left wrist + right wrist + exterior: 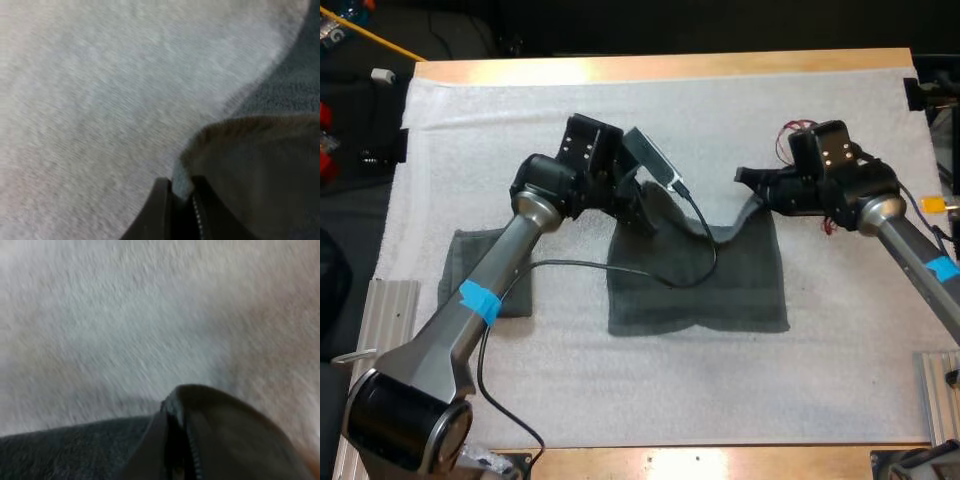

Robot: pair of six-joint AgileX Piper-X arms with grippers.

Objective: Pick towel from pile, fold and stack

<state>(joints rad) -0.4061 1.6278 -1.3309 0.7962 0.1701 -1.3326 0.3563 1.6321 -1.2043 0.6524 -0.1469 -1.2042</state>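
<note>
Pinching towel [720,290] far corners: left end effector [646,218]; right end effector [748,179]; both clamped.

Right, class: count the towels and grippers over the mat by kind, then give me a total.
Spread towel: 1
Folded towel: 1
Grippers, left gripper and right gripper: 2
Total: 4

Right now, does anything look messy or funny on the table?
Nothing spilled or broken. The middle towel just looks lopsided: the left gripper and right gripper pinch its far corners, so that edge sags between them while the near edge lies flat. A second towel lies left on the mat.
</note>
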